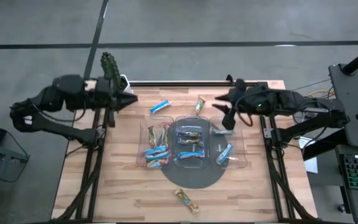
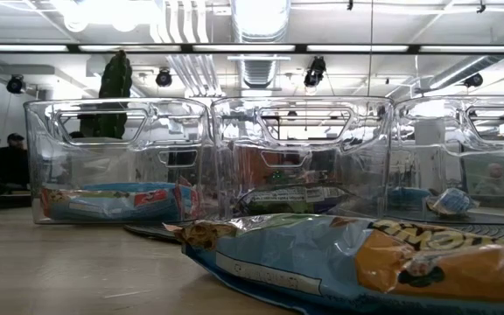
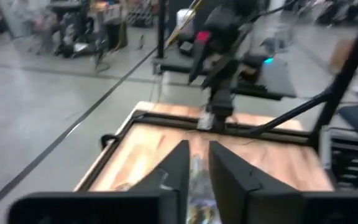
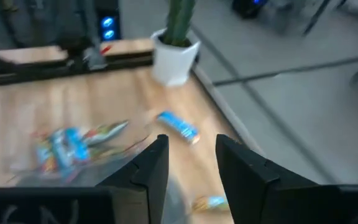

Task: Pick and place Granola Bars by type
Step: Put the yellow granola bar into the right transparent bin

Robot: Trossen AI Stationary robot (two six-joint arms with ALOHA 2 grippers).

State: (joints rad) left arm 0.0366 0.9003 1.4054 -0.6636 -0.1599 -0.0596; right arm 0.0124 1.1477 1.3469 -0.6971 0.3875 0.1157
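A clear compartment tray [image 1: 241, 163] sits mid-table with Granola Bars in it: blue and multicoloured ones on the left [image 1: 156, 151], dark ones in the middle [image 1: 189, 142], and two blue ones on the right [image 1: 224, 154]. Loose bars lie on the wood: a blue one [image 1: 160, 107] and a gold one [image 1: 199, 104] beyond the tray, and one [image 1: 187, 200] near the front edge. My left gripper [image 1: 132, 99] hovers high at the far left, its fingers [image 3: 179, 165] narrowly apart and empty. My right gripper [image 1: 224, 111] hangs open and empty above the tray's far right corner.
A cactus in a white pot [image 1: 110, 68] stands at the table's far left corner, close to my left gripper. A dark round mat [image 1: 194, 177] lies under the tray's near side. In the low view the near loose bar [image 2: 348, 258] fills the foreground.
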